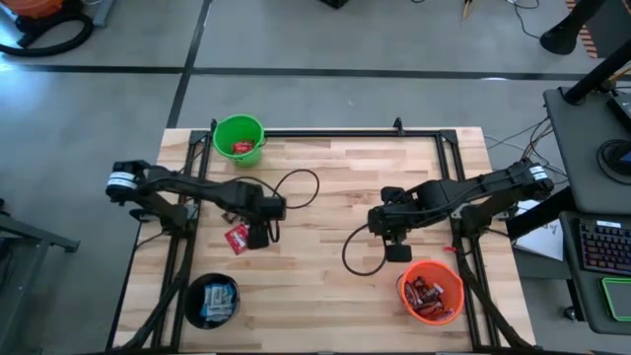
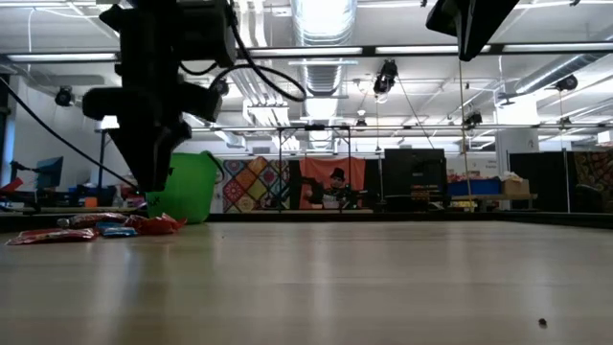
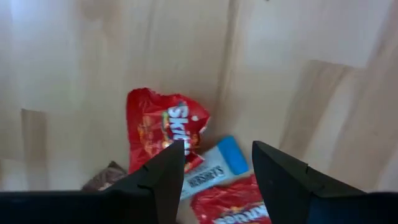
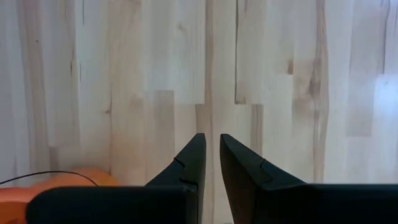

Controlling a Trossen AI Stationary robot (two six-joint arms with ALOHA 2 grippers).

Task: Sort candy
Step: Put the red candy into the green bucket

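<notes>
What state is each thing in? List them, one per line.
Left gripper: open, hovering over the candy pile, holding nothing.
Right gripper: nearly shut, empty, above bare table beside the orange bucket.
Candy pile: loose on the table; red packets and a blue-and-white bar overlapping.
Green bucket: upright, red candy inside.
Black bucket: upright, blue-and-white candy inside.
Orange bucket: upright, holds candy.

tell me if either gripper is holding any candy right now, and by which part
Neither. The left gripper hangs open above the blue-and-white packet and red packets; the right gripper is empty over bare table.
</notes>
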